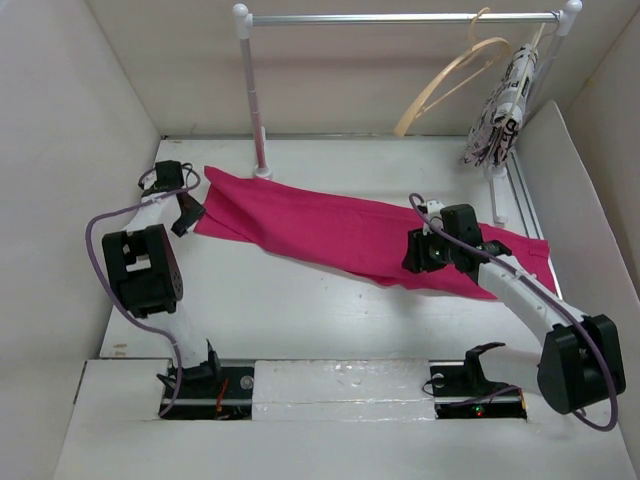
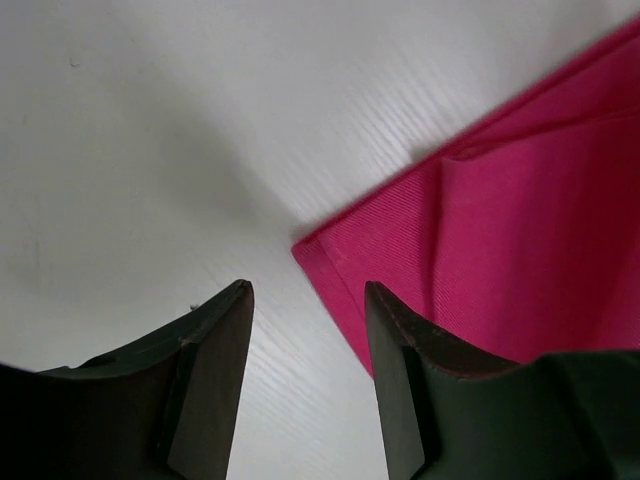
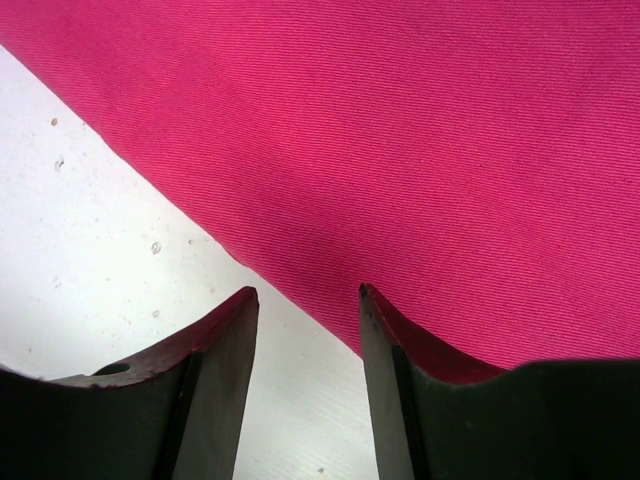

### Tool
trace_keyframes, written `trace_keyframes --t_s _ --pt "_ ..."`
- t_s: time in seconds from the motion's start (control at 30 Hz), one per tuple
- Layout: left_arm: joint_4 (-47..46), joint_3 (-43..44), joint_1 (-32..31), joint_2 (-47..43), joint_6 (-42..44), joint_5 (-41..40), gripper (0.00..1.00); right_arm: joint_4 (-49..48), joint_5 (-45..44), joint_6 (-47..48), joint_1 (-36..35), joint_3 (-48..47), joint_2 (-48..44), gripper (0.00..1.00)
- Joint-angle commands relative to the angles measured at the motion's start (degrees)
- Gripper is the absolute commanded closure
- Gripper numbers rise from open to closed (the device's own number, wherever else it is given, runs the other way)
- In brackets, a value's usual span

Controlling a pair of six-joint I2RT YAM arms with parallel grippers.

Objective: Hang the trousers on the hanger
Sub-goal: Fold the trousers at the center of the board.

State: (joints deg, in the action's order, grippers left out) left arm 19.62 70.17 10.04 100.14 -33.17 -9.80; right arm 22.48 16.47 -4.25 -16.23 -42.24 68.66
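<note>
The trousers (image 1: 330, 230) lie flat in a long band across the worktop (image 1: 300, 320), well apart from the hanger (image 1: 447, 82) on the rail (image 1: 400, 18) at the back right; probably spread so each end can be lifted. The left pincer (image 2: 305, 292) stands open and empty just off their left corner; the right pincer (image 3: 305, 292), likewise open and empty, sits at the near edge; bare worktop beside both edges leaves room to slide a finger under.

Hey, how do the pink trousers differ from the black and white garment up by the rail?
The trousers are plain magenta; the patterned garment is a black-and-white print. The trousers lie stretched out on the table; the patterned garment hangs bunched from the white rail, at its right end. Both are soft cloth.
</note>
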Motion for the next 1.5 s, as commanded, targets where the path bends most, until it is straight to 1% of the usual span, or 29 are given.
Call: trace_keyframes --t_s 0.0,0.17,0.23,0.27,0.3,0.33,0.37,0.4,0.47,0.53,0.57,0.6,0.63,0.67,0.7,0.73,0.77,0.83,0.9,0.97,1.1,1.17,1.2,1.23,1.3,1.33,1.37,1.4,1.47 --pt "-2.3 -0.22 2.0 4.0 -2.43 4.88 0.55 0.81 -0.3 1.61 0.31 -2.24 -2.56 0.49" --pt "-3.53 1.55 2.0 7.87 -3.48 5.76 0.53 1.34 2.25 1.35 1.73 -0.48 -5.38 0.47" --pt "-3.45 1.72 2.0 9.54 -4.01 6.9 0.55 1.86 1.64 0.83 1.73 0.57 -6.78 0.47" --pt "-3.71 1.46 2.0 9.72 -4.36 6.64 0.59 2.13 1.2 0.74 1.73 0.93 -7.4 0.47" --pt "-4.4 0.76 2.0 10.07 -4.19 7.16 0.63 2.65 0.94 0.47 1.73 1.19 -8.01 0.47" --pt "-5.28 0.32 2.0 10.16 -4.01 7.08 0.71 2.83 -0.02 -0.05 2.34 1.63 -8.63 0.47" --pt "-5.12 0.06 2.0 10.34 -3.92 6.82 0.89 3.27 -0.56 -0.23 2.34 1.81 -9.77 0.47" --pt "-5.29 -0.12 2.0 10.69 -3.66 6.9 1.0 3.62 -1.0 -0.41 2.34 2.07 -10.3 0.47" --pt "-4.76 -0.3 2.0 10.69 -2.43 6.73 1.0 3.8 -1.7 -0.67 4.09 2.95 -11.44 0.46" --pt "-4.24 -1.08 2.0 8.77 -2.08 4.28 1.0 4.67 -1.97 -0.58 6.11 3.3 -11.62 0.46" --pt "-4.24 -2.83 3.56 6.15 -1.9 2.61 1.0 6.16 -2.84 -0.67 7.6 3.39 -11.71 0.45" --pt "-4.24 -3.72 3.58 4.56 -1.81 2.16 1.0 6.87 -2.85 -0.67 7.62 3.56 -11.8 0.44" --pt "-4.24 -4.94 5.93 3.15 -1.64 1.9 1.0 7.57 -4.41 -1.11 8.31 3.65 -11.8 0.43" --pt "-4.5 -8.44 8.82 -0.61 -1.46 1.2 1.0 8.27 -5.56 -1.63 10.84 4.35 -12.49 0.4" --pt "-4.5 -8.47 8.85 -2.39 -1.03 1.28 1.0 8.28 -5.57 -1.64 10.87 4.97 -12.85 0.4" --pt "-4.85 -9.69 11.81 -3.97 -0.5 1.28 1.0 8.19 -5.48 -2.16 11.82 5.49 -13.03 0.38" --pt "-4.59 -11.53 13.23 -5.64 -0.15 0.93 1.0 7.85 -4.79 -2.34 13.92 6.11 -13.2 0.37" --pt "-3.89 -13.03 16.74 -9.86 0.65 0.66 1.0 6.62 -1.9 -3.04 15.87 7.96 -12.86 0.35" --pt "-3.71 -15.85 17.47 -13.89 0.82 0.58 1.0 5.65 0.31 -3.39 18.32 8.66 -11.98 0.34" --pt "-3.53 -17.69 17.47 -15.75 0.83 0.4 1.0 5.91 1.29 -4.45 19.74 9.37 -10.83 0.32" --pt "-3.27 -19.72 17.47 -17.87 -0.23 2.23 1.0 7.14 -0.03 -5.85 26.67 10.86 -11.53 0.32" --pt "-3.88 -20.68 17.47 -18.4 -1.02 3.29 1.0 6.53 -3.28 -7.43 32.12 11.91 -12.58 0.32" --pt "-4.15 -20.78 17.47 -18.66 -1.28 4.08 1.0 6.26 -3.72 -7.61 34.75 12.0 -12.59 0.33" --pt "-4.15 -20.6 17.47 -18.66 -1.37 4.26 1.0 6.0 -4.42 -8.14 39.73 12.0 -12.59 0.33" --pt "-3.45 -19.38 17.47 -17.7 -1.46 4.44 1.0 6.09 -3.56 -9.01 44.07 11.48 -10.85 0.35" --pt "-2.92 -18.76 17.47 -17.26 -1.55 4.27 1.0 5.39 -2.59 -10.06 46.0 11.82 -10.22 0.35" --pt "-2.57 -17.71 17.47 -16.73 -1.72 4.35 1.0 3.99 -1.63 -10.86 49.77 12.35 -9.61 0.36" --pt "-2.13 -17.27 17.47 -15.95 -1.99 4.44 1.0 1.19 -0.83 -11.48 51.8 13.05 -7.86 0.36" --pt "-2.3 -17.09 17.47 -15.33 -2.51 5.05 1.0 -1.64 -1.26 -13.84 56.02 12.97 -5.66 0.36"
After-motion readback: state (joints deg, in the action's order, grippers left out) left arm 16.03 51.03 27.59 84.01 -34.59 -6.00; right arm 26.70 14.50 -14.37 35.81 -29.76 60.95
